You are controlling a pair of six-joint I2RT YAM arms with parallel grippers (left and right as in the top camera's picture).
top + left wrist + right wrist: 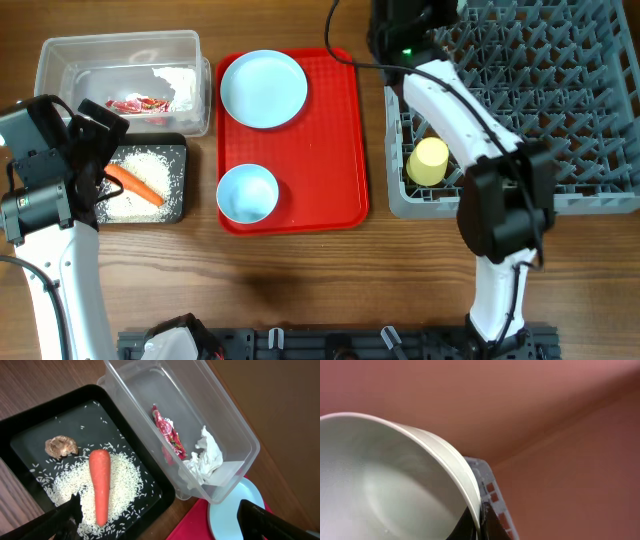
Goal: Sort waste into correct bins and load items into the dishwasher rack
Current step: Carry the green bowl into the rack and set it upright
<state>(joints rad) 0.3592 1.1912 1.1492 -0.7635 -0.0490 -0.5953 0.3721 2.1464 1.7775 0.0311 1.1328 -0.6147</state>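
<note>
My left gripper [97, 150] [162, 522] is open and empty, hovering over the black tray [181, 214] [30, 440]. The tray holds the orange carrot [135, 183] [100, 485], white rice [155, 165] [125, 472] and a brown scrap [61, 446]. The red-and-white wrapper [140, 103] [170, 435] lies in the clear tub [60, 60] [235, 430]. My right gripper [400, 35] [479, 520] is shut on a pale bowl's rim [380, 475] at the grey rack's [560, 100] far-left corner. The yellow cup [428, 160] lies in the rack. The plate [263, 88] and another bowl [247, 192] sit on the red tray [335, 150].
A crumpled white tissue [205, 457] lies in the clear tub beside the wrapper. The right arm stretches over the rack's left edge. A dark frame [330, 342] runs along the table's near edge.
</note>
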